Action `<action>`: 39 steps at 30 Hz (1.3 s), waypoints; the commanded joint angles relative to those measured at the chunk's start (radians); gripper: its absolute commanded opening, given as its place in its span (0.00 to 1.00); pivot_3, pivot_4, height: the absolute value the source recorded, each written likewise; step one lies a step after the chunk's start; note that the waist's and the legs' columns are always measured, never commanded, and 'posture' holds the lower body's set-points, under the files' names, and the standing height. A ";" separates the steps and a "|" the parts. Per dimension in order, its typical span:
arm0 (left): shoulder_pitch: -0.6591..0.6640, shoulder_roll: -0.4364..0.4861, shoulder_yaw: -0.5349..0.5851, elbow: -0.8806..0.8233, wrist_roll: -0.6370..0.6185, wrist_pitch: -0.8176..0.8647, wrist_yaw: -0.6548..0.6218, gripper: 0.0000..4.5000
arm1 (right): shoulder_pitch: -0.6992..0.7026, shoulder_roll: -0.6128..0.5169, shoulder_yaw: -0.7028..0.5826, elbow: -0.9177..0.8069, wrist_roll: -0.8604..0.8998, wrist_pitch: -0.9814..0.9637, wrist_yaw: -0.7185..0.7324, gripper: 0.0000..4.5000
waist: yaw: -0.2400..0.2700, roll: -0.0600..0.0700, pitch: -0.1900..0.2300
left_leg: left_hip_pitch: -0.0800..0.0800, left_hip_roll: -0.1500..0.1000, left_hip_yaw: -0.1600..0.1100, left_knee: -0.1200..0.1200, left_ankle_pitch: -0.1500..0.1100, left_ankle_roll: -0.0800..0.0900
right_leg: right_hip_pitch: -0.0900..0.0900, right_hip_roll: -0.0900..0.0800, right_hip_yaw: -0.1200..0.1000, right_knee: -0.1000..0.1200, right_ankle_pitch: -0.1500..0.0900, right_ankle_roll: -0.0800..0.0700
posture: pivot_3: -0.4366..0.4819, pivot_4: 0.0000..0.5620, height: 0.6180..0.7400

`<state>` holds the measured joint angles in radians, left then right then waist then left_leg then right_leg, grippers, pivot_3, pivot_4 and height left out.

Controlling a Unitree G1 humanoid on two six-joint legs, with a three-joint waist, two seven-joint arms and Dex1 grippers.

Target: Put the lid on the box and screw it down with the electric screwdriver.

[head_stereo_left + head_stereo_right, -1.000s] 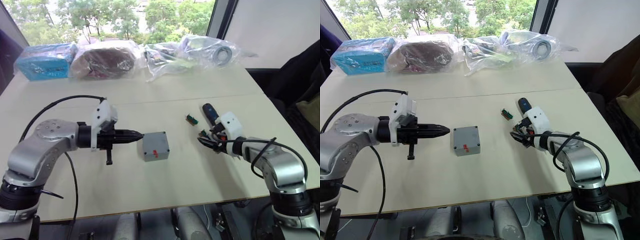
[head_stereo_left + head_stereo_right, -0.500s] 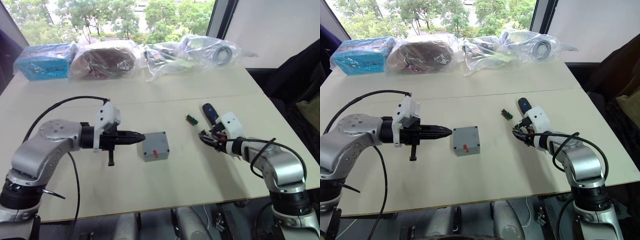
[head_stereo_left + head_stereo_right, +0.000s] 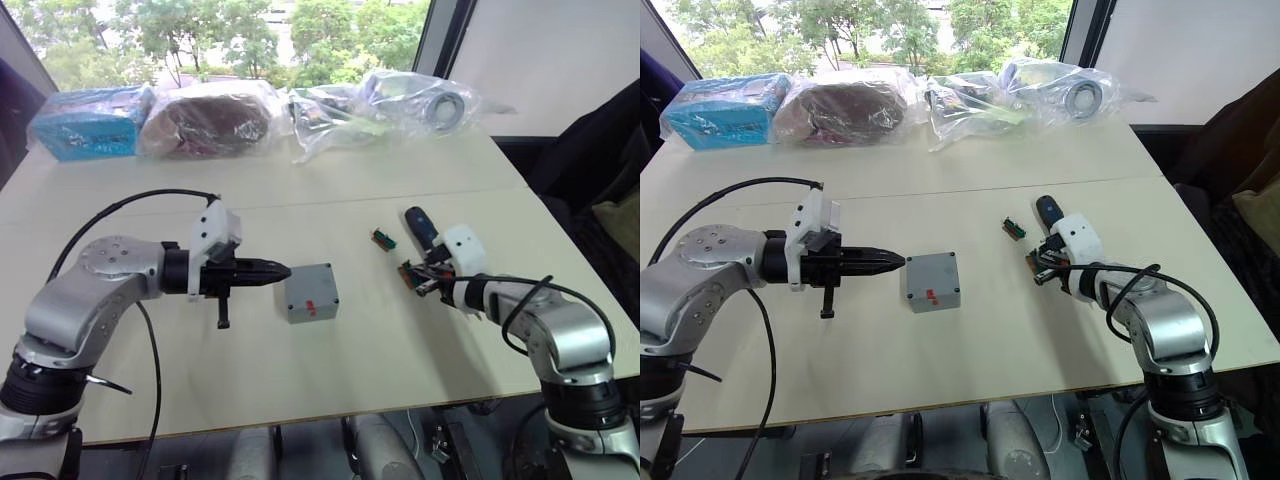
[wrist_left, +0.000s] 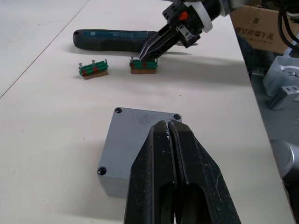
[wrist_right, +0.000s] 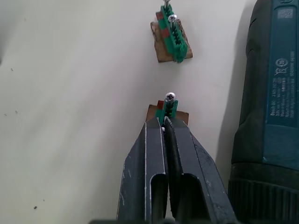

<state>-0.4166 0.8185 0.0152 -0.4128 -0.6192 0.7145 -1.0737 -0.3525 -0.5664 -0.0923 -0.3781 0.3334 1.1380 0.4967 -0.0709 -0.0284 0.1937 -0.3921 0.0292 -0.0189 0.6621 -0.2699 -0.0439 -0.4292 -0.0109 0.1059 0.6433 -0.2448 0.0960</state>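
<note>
the box (image 3: 311, 293) sits near the middle of the frame on the pale bench (image 3: 300, 380), with the lid (image 4: 140, 140) already lying flat on top of it, dark screw holes showing at three of its corners in the left wrist view. it looks like a stiff, light plastic case with smooth walls, so it could slide if pushed; it is best steadied by its side walls. the left gripper (image 3: 283, 270) points at the box's left wall from just beside it, jaws pressed together and empty, and whether it touches cannot be told. the electric screwdriver (image 4: 112, 38) lies flat at the right of centre, a rigid, smooth pen-shaped barrel, probably heavier than the box and likely to roll; the thick ribbed part of the barrel is the place to take hold. the right gripper (image 5: 163, 128) is just beside the screwdriver's barrel, closed on a small green screw holder (image 5: 166, 108) resting on the bench. a second green screw holder (image 5: 171, 35) lies nearby. bagged items (image 3: 300, 110) line the top of the frame.
</note>
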 commanded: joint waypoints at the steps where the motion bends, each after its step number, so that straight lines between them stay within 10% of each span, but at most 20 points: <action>1: 0.019 0.023 0.032 -0.028 -0.008 -0.012 0.004 0.00 | -0.081 -0.017 -0.080 -0.070 0.055 0.026 0.003 0.01 | -0.001 0.001 0.001 | 0.000 0.000 0.000 0.000 0.000 0.000 | 0.000 0.000 0.000 0.000 0.000 0.000 | 0.48 0.27 1.00; 19: 0.079 0.062 0.057 0.003 0.006 -0.052 0.013 0.00 | -0.317 0.120 0.237 -0.058 0.147 0.061 0.011 0.01 | -0.001 0.002 0.002 | -0.002 0.001 0.000 -0.003 0.000 0.000 | -0.002 0.000 0.000 -0.004 0.000 0.000 | 0.48 0.27 1.00; 39: 0.095 0.057 0.048 -0.016 0.004 -0.058 0.033 0.00 | -0.340 0.090 0.258 -0.043 0.163 0.040 0.058 0.01 | 0.001 0.002 0.002 | -0.016 0.001 -0.001 -0.004 0.000 0.000 | -0.013 0.000 -0.002 -0.007 0.006 -0.001 | 0.48 0.27 1.00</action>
<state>-0.3185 0.8723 0.0453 -0.3986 -0.6115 0.6722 -1.0410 -0.6683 -0.4669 0.2053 -0.3800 0.4819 1.1838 0.5479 -0.0698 -0.0264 0.1956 -0.4076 0.0299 -0.0199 0.6577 -0.2699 -0.0439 -0.4425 -0.0109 0.1038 0.6364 -0.2388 0.0950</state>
